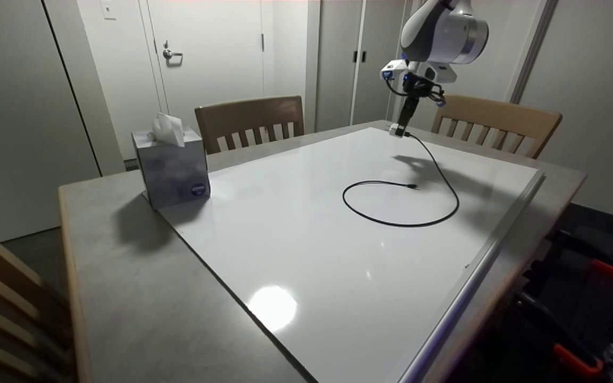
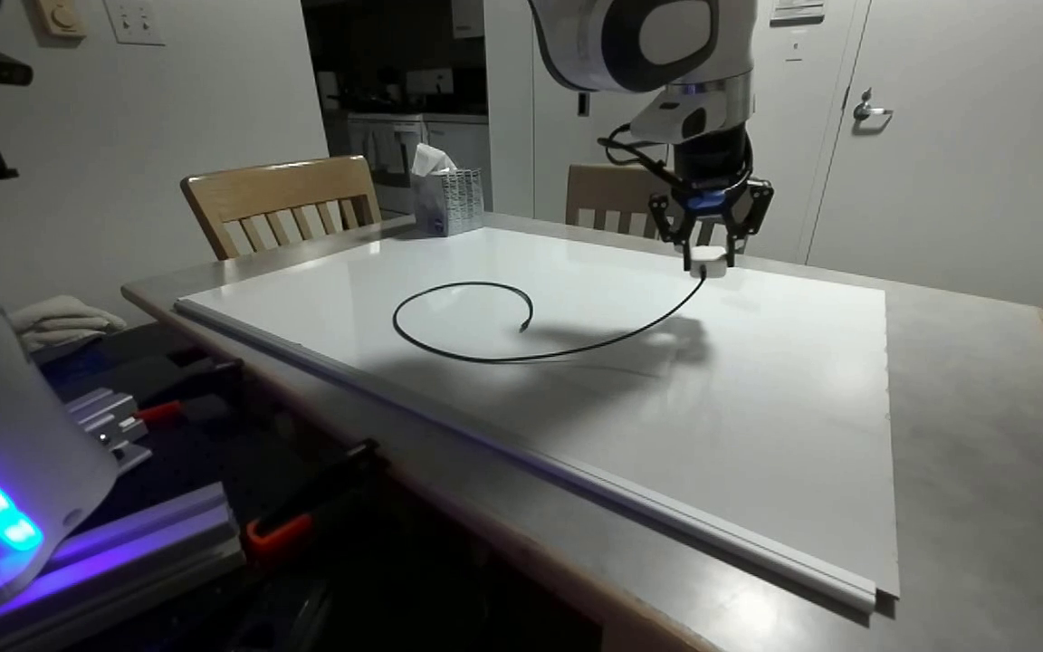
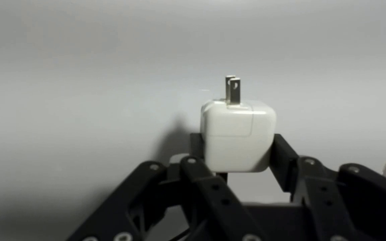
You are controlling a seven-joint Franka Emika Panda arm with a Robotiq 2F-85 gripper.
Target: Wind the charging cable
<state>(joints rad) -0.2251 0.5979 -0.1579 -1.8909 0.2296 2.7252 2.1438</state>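
The charging cable (image 1: 399, 225) is a thin black cord curving in one wide open loop over the white board, seen in both exterior views. Its free end, a small dark connector (image 1: 412, 186), rests inside the curve. At the other end sits a white plug (image 3: 238, 134) with two metal prongs pointing away from my gripper (image 3: 238, 149). Both black fingers (image 3: 281, 157) press against the plug's sides, so the gripper is shut on it. In an exterior view the plug (image 2: 708, 263) hangs above the board, the cord (image 2: 617, 339) sloping down from it.
A tissue box (image 1: 176, 173) stands at a corner of the white board (image 1: 285, 223). A raised metal rail (image 2: 531, 445) runs along one board edge. Wooden chairs (image 1: 253, 119) surround the table, and clamps with red parts (image 2: 282, 536) sit beside the robot base.
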